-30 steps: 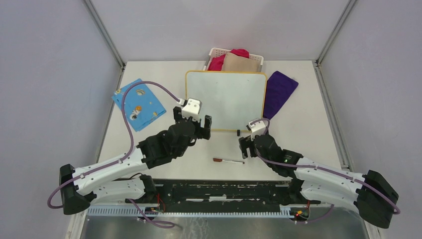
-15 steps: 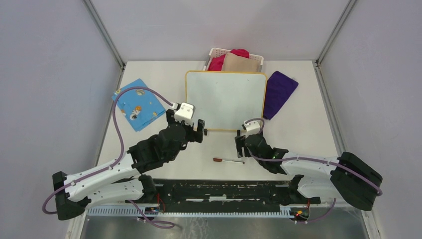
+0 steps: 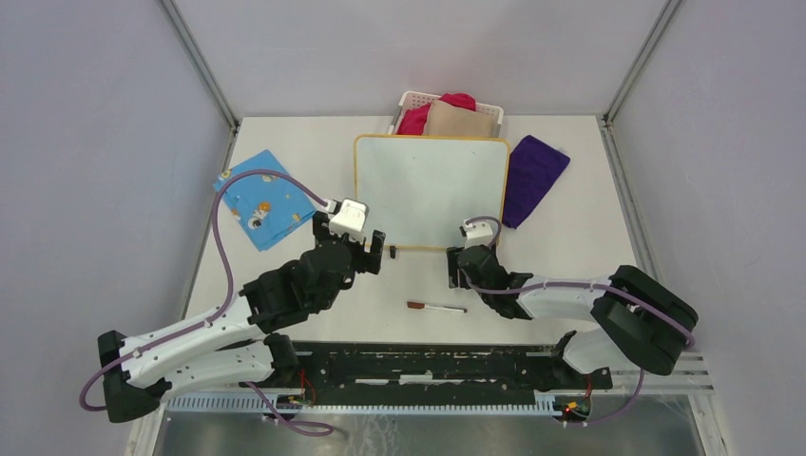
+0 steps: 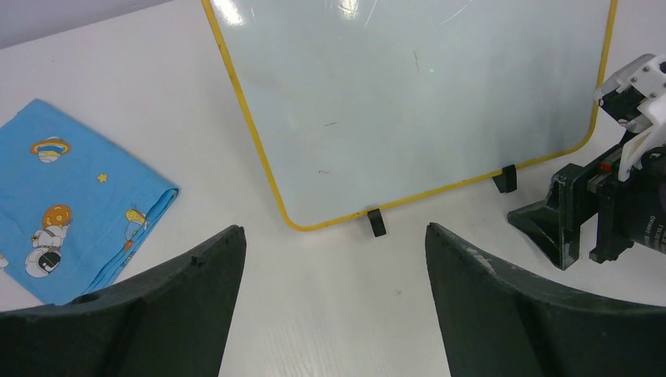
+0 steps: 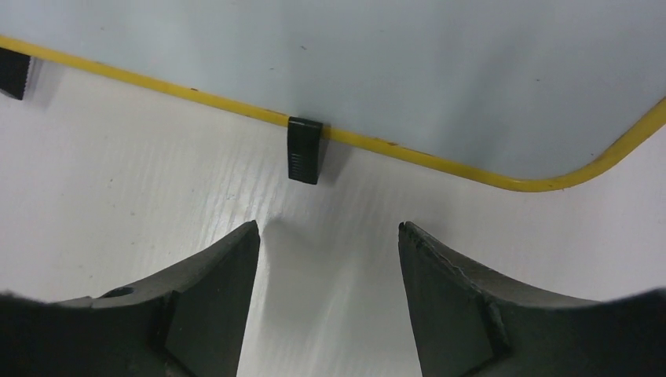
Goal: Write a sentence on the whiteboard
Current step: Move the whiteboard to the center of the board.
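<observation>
The whiteboard stands upright at mid-table, yellow-rimmed, on small black feet. Its face is blank, with no sentence in view. A marker with a dark red cap lies on the table in front of the board, between the two arms. My left gripper hovers just off the board's lower left corner, open and empty. My right gripper sits before the board's lower edge, close to one foot. It is open with nothing between its fingers. The board's rim is right ahead of it.
A blue cloth with space prints lies left of the board, and a purple cloth lies to its right. A white basket holding red and tan fabric stands behind the board. The right gripper's body shows in the left wrist view.
Both grippers have shifted a little to the left, and the right one has come down toward the table. The right arm has folded in leftward, and its jaws have narrowed somewhat.
</observation>
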You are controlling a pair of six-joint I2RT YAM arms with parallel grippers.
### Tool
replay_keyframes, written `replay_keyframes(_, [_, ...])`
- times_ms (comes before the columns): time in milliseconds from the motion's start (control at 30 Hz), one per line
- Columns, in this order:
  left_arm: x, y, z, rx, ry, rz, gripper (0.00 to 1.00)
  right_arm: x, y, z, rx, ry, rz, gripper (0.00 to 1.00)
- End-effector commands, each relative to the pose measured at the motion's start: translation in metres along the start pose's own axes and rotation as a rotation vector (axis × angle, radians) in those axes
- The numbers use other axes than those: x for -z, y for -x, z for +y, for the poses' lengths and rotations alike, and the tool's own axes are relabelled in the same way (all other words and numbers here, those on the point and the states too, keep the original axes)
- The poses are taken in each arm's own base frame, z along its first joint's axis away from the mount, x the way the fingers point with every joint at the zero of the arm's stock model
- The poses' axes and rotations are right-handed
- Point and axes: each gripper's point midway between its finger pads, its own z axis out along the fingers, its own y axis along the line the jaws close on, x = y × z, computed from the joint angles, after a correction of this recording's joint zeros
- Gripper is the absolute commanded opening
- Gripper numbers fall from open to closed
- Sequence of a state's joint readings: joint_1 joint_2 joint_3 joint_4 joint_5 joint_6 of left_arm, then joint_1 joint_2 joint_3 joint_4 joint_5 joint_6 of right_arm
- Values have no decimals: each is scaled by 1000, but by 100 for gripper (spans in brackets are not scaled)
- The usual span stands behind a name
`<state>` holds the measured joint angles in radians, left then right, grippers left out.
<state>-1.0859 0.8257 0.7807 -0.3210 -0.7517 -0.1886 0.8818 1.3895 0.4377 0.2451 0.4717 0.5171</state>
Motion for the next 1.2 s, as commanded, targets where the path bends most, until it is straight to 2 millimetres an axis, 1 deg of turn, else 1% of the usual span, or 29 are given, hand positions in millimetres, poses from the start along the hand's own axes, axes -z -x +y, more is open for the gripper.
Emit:
replay_keyframes(0, [1, 4, 3, 5, 12, -15, 89, -10, 26, 9, -71, 20, -68, 70])
replay_keyframes(633, [0, 2, 3, -10, 14, -3, 88, -33, 34, 11, -6, 15, -54, 56])
replay_keyframes(900, [-1, 0, 1, -13, 11, 1, 87, -38, 35, 12, 60, 17, -50, 43])
replay_keyframes(1167, [-2, -1, 1, -20, 11, 6, 87, -38, 33, 9, 173, 27, -42, 31])
